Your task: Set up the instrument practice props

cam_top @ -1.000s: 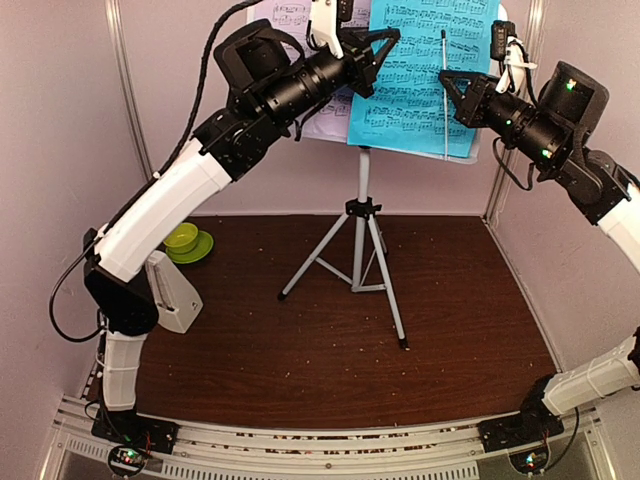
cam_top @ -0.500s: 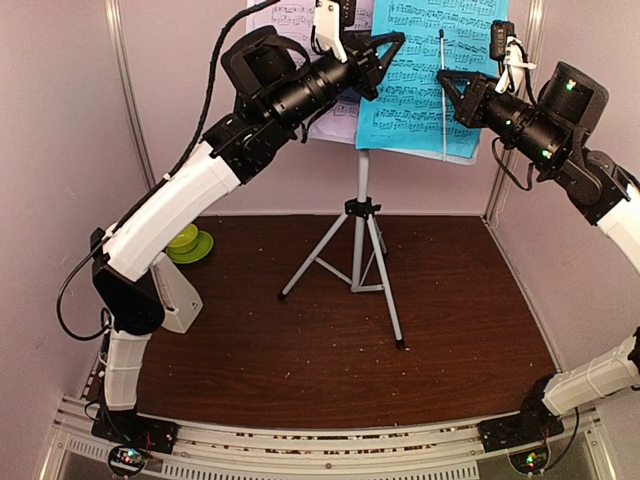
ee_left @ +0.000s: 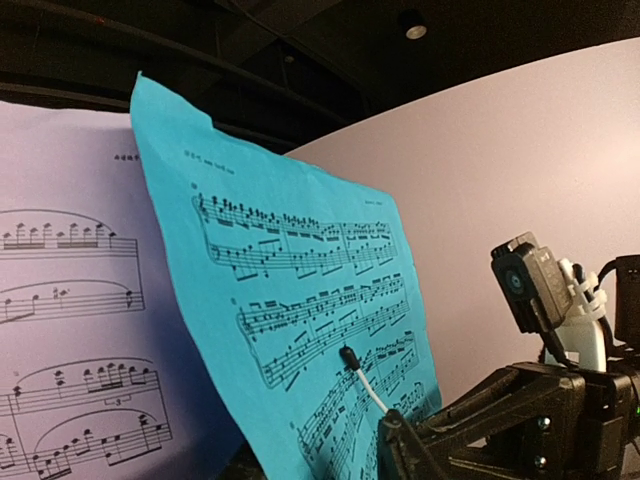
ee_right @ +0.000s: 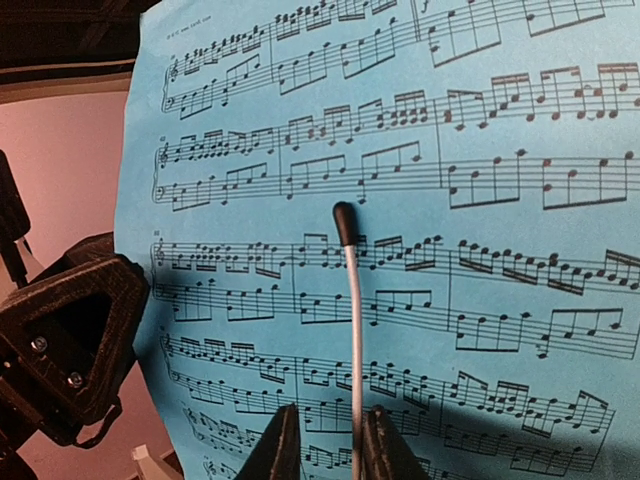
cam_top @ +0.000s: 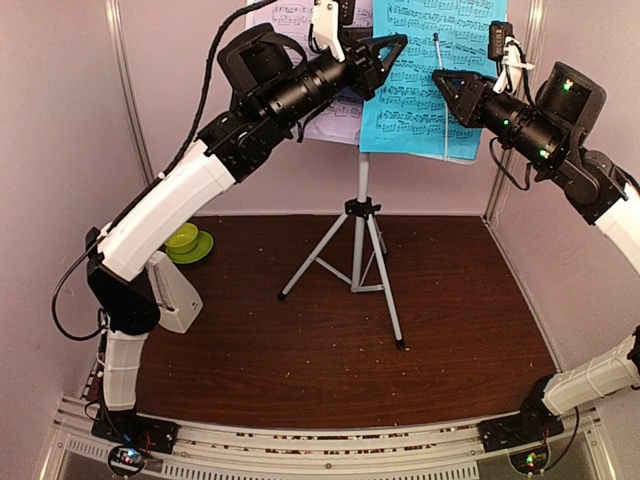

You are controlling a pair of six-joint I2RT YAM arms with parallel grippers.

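Note:
The white music stand on its silver tripod [cam_top: 362, 215] stands mid-table. A lilac page [cam_top: 300, 20] and a cyan page [cam_top: 420, 100] lean on its desk. My left gripper [cam_top: 395, 45] hovers at the cyan page's [ee_left: 300, 300] left edge. Its black fingers [ee_right: 75, 335] stand apart beside that edge, pinching nothing. My right gripper [ee_right: 328, 415] is open, and the stand's thin page-holder wire [ee_right: 352, 320] runs up between its fingers, close to the right one, across the cyan page [ee_right: 450, 200]. The white pyramid metronome [cam_top: 172, 290] stands low at the left, behind the left arm.
A lime-green bowl on a saucer [cam_top: 182, 238] sits at the back left of the brown table. Pale walls enclose the table on three sides. The tripod's legs [cam_top: 385, 300] spread across the table's middle.
The fingers of both grippers have parted; they were shut a second ago. The cyan page now sits straighter and further right on the stand.

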